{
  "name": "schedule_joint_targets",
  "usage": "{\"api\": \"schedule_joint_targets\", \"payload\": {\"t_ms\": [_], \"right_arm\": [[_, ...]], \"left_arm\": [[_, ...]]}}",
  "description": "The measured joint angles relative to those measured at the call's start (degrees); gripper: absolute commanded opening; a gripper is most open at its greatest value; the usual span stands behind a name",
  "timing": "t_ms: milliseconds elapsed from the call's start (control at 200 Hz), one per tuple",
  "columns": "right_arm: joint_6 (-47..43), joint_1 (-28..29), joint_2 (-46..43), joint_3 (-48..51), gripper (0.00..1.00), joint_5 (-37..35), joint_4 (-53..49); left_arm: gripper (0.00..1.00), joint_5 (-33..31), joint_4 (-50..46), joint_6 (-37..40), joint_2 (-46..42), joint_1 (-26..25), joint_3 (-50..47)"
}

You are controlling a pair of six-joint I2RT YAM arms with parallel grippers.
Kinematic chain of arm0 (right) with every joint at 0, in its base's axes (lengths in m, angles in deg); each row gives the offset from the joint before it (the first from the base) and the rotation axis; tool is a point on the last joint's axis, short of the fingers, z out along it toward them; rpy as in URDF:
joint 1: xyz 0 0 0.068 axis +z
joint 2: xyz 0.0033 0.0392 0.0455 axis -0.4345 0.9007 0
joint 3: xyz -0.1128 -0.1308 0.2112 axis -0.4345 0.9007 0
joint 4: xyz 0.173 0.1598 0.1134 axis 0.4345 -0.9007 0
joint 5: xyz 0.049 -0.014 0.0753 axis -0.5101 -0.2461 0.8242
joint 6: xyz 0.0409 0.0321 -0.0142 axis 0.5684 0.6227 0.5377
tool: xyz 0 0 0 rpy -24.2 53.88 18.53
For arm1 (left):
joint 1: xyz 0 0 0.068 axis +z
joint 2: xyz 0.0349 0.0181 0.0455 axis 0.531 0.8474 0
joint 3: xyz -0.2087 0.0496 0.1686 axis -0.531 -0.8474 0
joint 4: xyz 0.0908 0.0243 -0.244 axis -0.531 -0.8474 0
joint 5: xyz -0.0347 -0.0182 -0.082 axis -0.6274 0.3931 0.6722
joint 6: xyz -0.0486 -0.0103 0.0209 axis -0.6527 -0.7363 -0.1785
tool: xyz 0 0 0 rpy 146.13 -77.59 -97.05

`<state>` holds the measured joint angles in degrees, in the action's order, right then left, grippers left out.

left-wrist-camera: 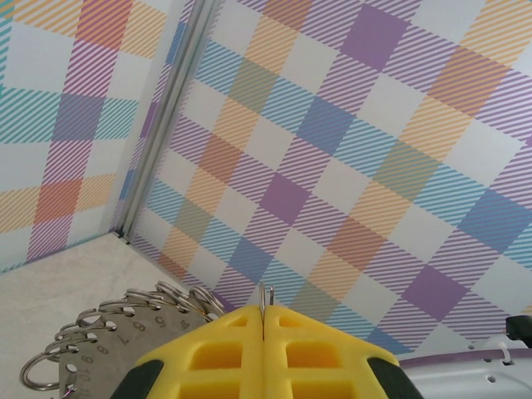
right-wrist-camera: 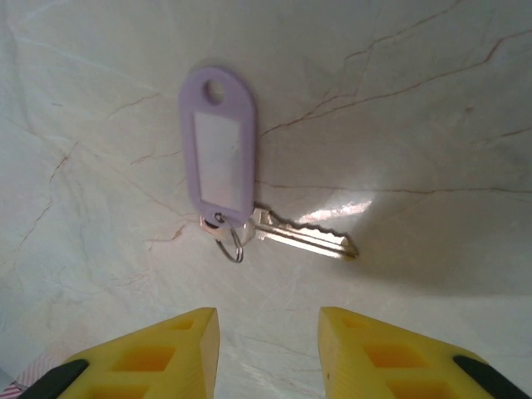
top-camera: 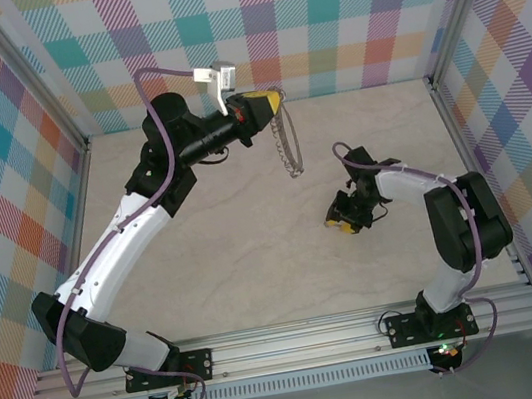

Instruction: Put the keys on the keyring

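Top view: left gripper (top-camera: pixel 269 105) is dangling the keyring (top-camera: pixel 287 145) over the table's (top-camera: pixel 256 262) far side. Left wrist: its fingers (left-wrist-camera: pixel 224 357) are clamping the ring's wire tight. Right wrist: right gripper (right-wrist-camera: pixel 270 349) is hovering spread-fingered, empty, with the key (right-wrist-camera: pixel 218 158) lying flat on the table.

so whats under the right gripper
The key with its lilac tag lies flat on the table, just ahead of the open right gripper. The tag covers the top of the small ring joining them.
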<state>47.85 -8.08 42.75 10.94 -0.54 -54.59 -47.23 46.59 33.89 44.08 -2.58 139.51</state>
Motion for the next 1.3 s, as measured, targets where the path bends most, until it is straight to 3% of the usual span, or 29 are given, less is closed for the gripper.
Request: {"api": "schedule_joint_targets", "payload": {"t_ms": [1300], "right_arm": [[0.76, 1.18, 7.61, -6.58, 0.28, 0.24, 0.83]], "left_arm": [[0.0, 0.04, 0.5, -0.61, 0.0, 1.99, -0.13]]}}
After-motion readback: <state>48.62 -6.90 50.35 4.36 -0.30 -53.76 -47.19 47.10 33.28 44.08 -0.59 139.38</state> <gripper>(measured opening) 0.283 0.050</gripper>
